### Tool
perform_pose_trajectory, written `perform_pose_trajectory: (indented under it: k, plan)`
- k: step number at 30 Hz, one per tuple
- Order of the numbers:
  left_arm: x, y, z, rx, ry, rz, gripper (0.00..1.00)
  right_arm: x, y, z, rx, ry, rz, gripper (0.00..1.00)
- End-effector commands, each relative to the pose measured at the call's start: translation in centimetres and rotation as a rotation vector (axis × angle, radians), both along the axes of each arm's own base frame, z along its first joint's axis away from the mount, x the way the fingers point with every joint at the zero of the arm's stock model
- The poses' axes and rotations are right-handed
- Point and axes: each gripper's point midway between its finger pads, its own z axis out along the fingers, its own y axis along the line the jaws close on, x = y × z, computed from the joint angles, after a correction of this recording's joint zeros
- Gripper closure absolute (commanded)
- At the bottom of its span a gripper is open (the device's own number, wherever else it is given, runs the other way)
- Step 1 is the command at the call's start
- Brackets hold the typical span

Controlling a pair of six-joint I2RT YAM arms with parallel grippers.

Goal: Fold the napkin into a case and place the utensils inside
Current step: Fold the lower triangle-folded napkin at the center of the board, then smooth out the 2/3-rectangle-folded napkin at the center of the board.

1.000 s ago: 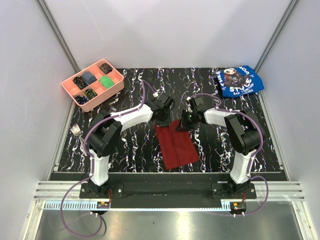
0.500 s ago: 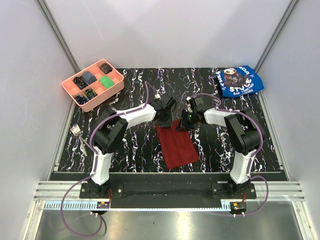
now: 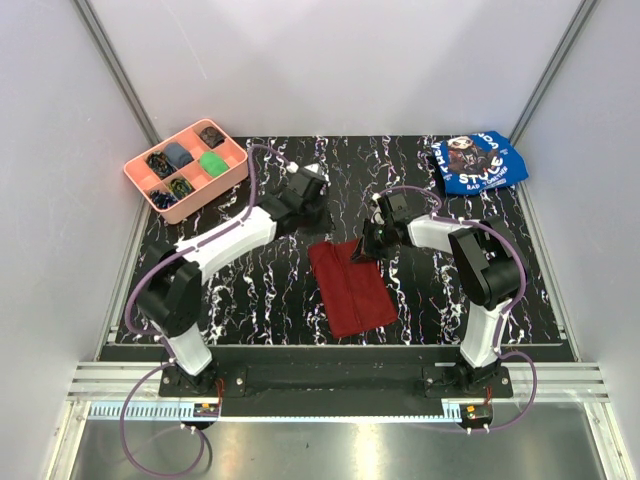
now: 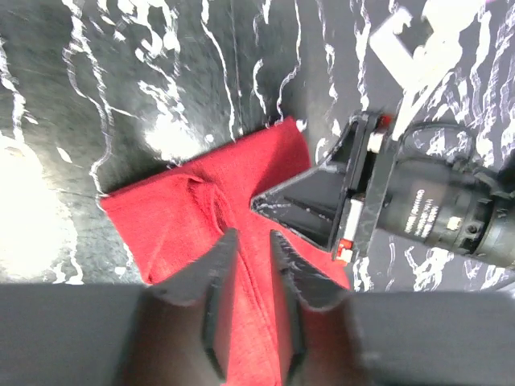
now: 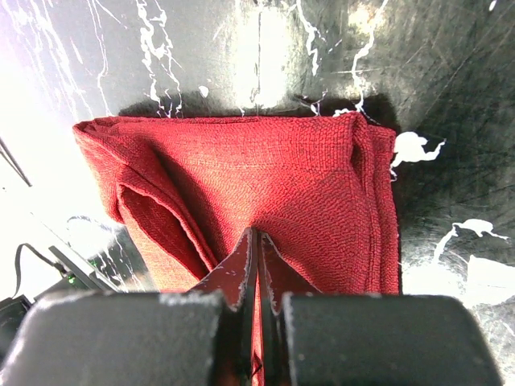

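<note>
Two grippers: both are at the far end of the napkin (image 3: 350, 288), around its 12 o'clock side.
Napkin: lies flat at the centre of the table (image 3: 270, 300), folded to a layered rectangle; the layers at the far end look a little loose.
Left gripper (image 4: 251, 235): fingers spread a little with nothing between them; hangs above the cloth's far end.
Right gripper (image 5: 257, 237): fingers pressed together, tips on the cloth near its 1 o'clock corner; whether a layer is nipped I cannot tell.
Done: I judge the folding is mostly done, since a case shape is there.
Left: maybe a last tidying of the layers, then the whole utensils part.
Utensils: I cannot make them out in any view; none shows on the cloth.
Tray (image 3: 140, 178): at 10 o'clock, well apart.
</note>
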Motion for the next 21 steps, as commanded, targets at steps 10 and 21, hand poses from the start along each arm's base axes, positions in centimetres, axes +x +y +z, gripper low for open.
perform_pose_trajectory:
  k: [10,21]
  plan:
    - [0.4,2.3,-5.9,-0.080,0.115,0.010,0.97,2.2,1.8,6.4,0.088,-0.097,0.055,0.89]
    - [0.0,2.2,-7.3,-0.086,0.138,0.011,0.97,2.2,5.1,7.0,0.176,-0.075,0.116,0.88]
